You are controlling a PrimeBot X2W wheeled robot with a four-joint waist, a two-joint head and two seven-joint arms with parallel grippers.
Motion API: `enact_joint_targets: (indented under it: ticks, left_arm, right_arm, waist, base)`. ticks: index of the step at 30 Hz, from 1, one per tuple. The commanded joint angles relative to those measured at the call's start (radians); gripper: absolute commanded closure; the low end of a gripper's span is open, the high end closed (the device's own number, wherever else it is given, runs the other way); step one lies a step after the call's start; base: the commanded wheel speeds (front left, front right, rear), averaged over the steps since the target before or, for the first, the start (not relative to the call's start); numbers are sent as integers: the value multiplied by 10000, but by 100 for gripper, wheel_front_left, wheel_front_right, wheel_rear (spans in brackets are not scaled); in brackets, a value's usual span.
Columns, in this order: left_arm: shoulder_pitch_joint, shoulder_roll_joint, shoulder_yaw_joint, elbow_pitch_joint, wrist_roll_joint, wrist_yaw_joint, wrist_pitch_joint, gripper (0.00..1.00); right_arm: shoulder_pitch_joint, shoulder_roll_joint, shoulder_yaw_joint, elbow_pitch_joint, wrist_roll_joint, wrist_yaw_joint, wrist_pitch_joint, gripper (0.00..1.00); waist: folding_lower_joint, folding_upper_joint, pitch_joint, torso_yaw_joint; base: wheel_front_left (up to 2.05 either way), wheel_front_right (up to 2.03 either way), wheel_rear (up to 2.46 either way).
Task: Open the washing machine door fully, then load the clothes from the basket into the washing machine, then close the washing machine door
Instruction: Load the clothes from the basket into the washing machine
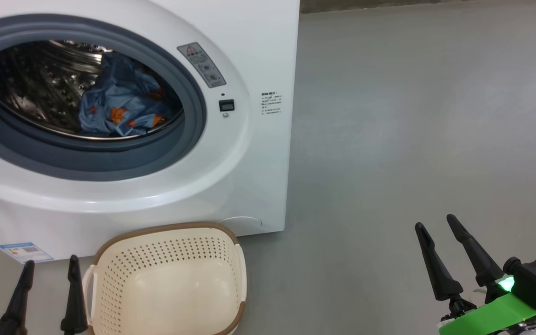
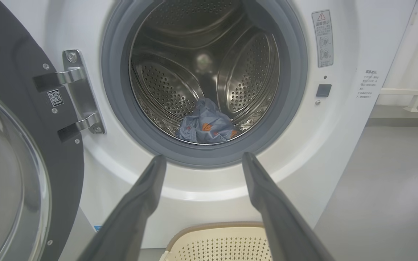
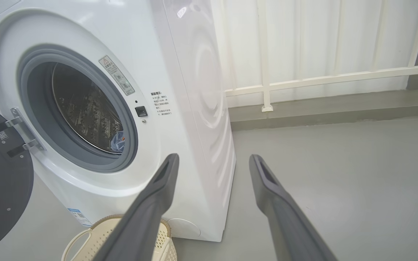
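The white washing machine (image 1: 258,56) fills the upper left of the head view. Its black-rimmed door (image 2: 16,152) hangs swung wide on its hinge at the left. Light blue clothes (image 1: 119,100) with orange figures lie inside the steel drum, low down (image 2: 207,125). The cream basket (image 1: 170,284) sits on the floor before the machine and holds nothing. My left gripper (image 1: 49,267) is open just left of the basket. My right gripper (image 1: 435,223) is open at the lower right, away from the machine, over bare floor.
Grey floor (image 1: 412,116) stretches to the right of the machine. A white railing (image 3: 321,78) and a pale wall stand behind it. A blue label sticker (image 1: 25,251) sits low on the machine's front.
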Motion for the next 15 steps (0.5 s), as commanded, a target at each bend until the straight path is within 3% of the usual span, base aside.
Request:
enact_joint_targets:
  ticks: [1, 15]
  left_arm:
    - [-89, 160, 361, -321, -36, 6, -55, 0]
    - [-81, 129, 399, -445, 53, 6, -55, 0]
  right_arm:
    - [-38, -226, 111, -234, 110, 73, -78, 0]
    - [-68, -250, 94, -254, 106, 73, -78, 0]
  waist:
    - [0, -1, -30, -2]
    - [0, -1, -2, -16]
  base:
    - [0, 0, 0]
    - [0, 0, 0]
